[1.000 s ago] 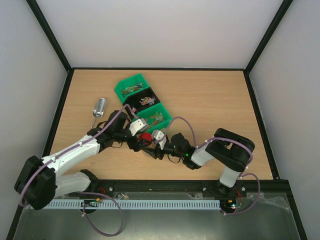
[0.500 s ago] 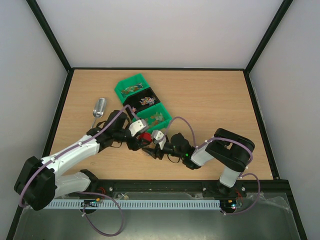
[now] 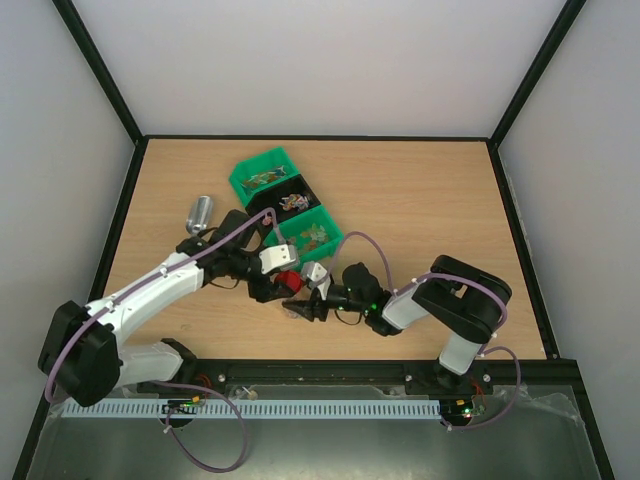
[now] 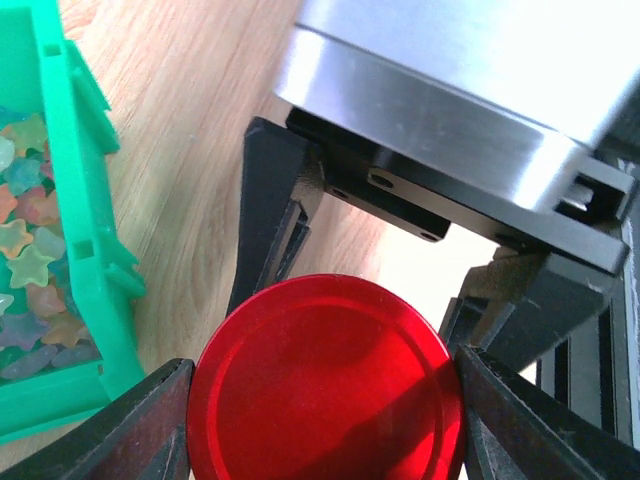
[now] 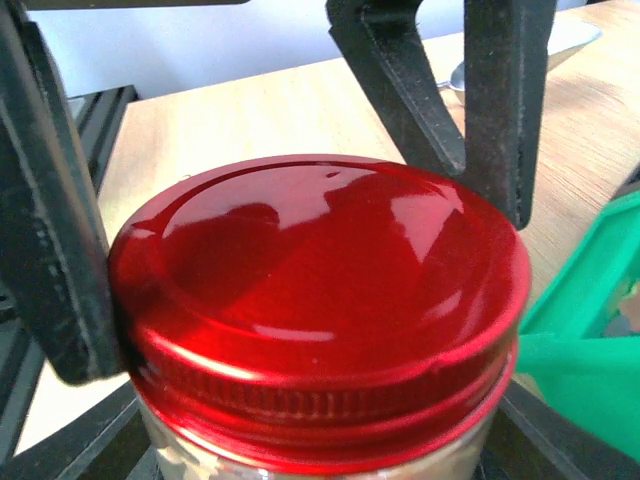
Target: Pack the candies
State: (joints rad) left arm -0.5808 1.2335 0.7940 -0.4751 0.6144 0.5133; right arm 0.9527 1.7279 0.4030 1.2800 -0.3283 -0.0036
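Observation:
A jar with a red lid [image 3: 290,281] stands just in front of the bins. My left gripper [image 4: 325,415] is shut on the lid [image 4: 325,385] from above, one finger [image 4: 150,425] against each side of its rim. My right gripper [image 5: 320,465] is shut on the jar's glass body [image 5: 300,462] below the lid [image 5: 320,290]. The left fingers [image 5: 55,250] stand either side of the lid in the right wrist view. The candies [image 4: 30,270] lie in the green bin [image 4: 95,250], and more candies [image 3: 293,202] fill the row of bins.
Three bins run diagonally: green [image 3: 262,172], black [image 3: 300,192], green [image 3: 318,238]. A silver metal scoop [image 3: 200,213] lies left of them, close to the left forearm. Both arms meet at the jar near the table's front middle.
The left jaws have closed onto the red lid. The left forearm has swung up and slightly to the right, partly covering the scoop. The right arm still holds the jar.

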